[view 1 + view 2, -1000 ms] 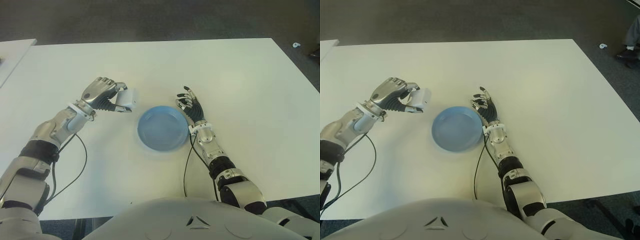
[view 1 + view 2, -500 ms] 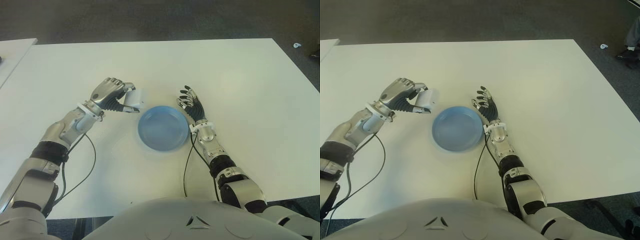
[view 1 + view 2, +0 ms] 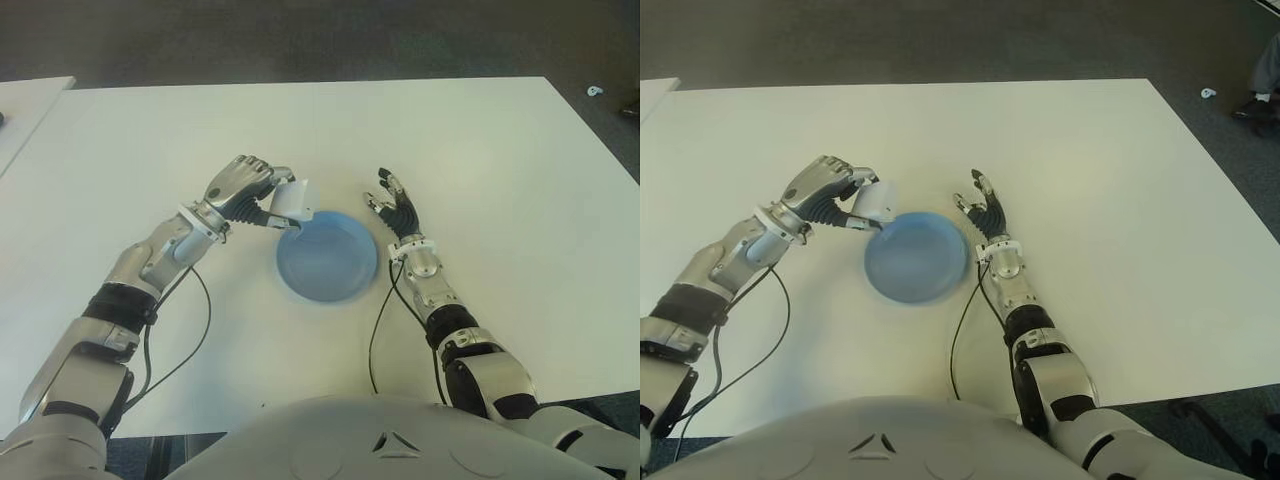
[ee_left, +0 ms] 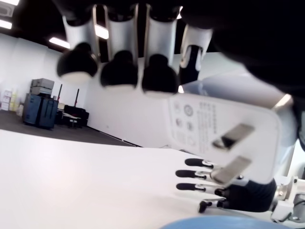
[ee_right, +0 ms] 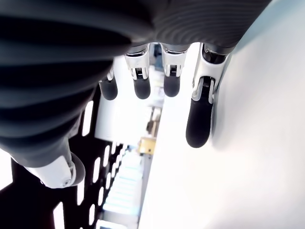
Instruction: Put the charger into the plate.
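One small white plastic charger [image 3: 293,201] is held in my left hand [image 3: 243,187], with the fingers [image 4: 121,74] curled over its top. It hangs over the far-left rim of the round blue plate [image 3: 330,265], so the plate's middle lies to my right and a bit closer to me. I think a short move that way comes next. My right hand [image 3: 398,210] waits with fingers spread, just right of the plate on the white surface [image 3: 480,160]. Only the left wrist view shows the two metal prongs [image 4: 228,150].
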Controlling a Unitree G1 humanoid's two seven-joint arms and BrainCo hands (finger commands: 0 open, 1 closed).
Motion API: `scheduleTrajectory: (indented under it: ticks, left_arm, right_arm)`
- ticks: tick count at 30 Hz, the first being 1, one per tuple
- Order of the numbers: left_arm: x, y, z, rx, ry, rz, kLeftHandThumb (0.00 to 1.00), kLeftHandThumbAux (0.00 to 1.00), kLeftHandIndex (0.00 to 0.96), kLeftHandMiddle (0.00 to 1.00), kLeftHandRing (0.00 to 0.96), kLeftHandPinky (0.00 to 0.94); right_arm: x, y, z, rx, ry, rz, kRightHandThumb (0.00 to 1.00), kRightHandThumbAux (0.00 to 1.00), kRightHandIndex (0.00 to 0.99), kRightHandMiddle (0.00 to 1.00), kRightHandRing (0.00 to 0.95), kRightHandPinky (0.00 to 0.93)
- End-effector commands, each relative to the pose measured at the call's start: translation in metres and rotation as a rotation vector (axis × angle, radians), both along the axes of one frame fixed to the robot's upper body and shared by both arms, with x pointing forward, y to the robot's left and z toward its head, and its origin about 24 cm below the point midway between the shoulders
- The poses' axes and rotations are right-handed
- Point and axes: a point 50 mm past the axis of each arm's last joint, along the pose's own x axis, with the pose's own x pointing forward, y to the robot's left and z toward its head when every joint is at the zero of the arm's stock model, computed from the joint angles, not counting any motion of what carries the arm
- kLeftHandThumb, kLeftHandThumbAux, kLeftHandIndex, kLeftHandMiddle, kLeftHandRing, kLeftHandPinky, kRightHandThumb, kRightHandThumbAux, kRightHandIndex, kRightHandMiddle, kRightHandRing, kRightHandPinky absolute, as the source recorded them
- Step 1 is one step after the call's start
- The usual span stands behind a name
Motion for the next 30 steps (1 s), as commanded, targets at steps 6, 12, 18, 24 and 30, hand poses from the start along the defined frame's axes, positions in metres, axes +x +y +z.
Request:
scheduleTrajectory:
  ticks: [6, 12, 18, 24, 30]
  left_arm:
    - [-0.008, -0.016, -0.017, 0.025, 0.071, -0.043, 0.749, 0.696, 0.443, 0.875, 0.865, 0.869]
    - [-0.010, -0.024, -0.021, 0.012, 0.081, -0.063, 0.748, 0.696, 0.442, 0.875, 0.864, 0.867]
    - [-0.010, -0.030, -0.024, -0.002, 0.094, -0.074, 0.748, 0.697, 0.442, 0.875, 0.863, 0.860]
    - [-0.010, -0.035, -0.025, -0.004, 0.145, -0.081, 0.740, 0.693, 0.442, 0.844, 0.835, 0.798]
    - [-0.009, -0.032, -0.026, 0.103, 0.198, -0.081, 0.542, 0.462, 0.218, 0.364, 0.368, 0.356]
  right_arm:
    - [-0.016, -0.015, -0.027, 0.034, 0.151, -0.048, 0.040, 0.572, 0.000, 0.004, 0.002, 0.032]
    - [-0.015, -0.019, -0.026, 0.045, 0.153, -0.058, 0.019, 0.540, 0.000, 0.002, 0.000, 0.018]
    - [-0.014, -0.020, -0.025, 0.049, 0.151, -0.068, 0.003, 0.516, 0.000, 0.002, 0.000, 0.009]
    - [-0.014, -0.022, -0.025, 0.047, 0.150, -0.075, 0.000, 0.487, 0.000, 0.001, 0.000, 0.001]
    - [-0.013, -0.021, -0.025, 0.041, 0.149, -0.073, 0.000, 0.455, 0.000, 0.000, 0.000, 0.000]
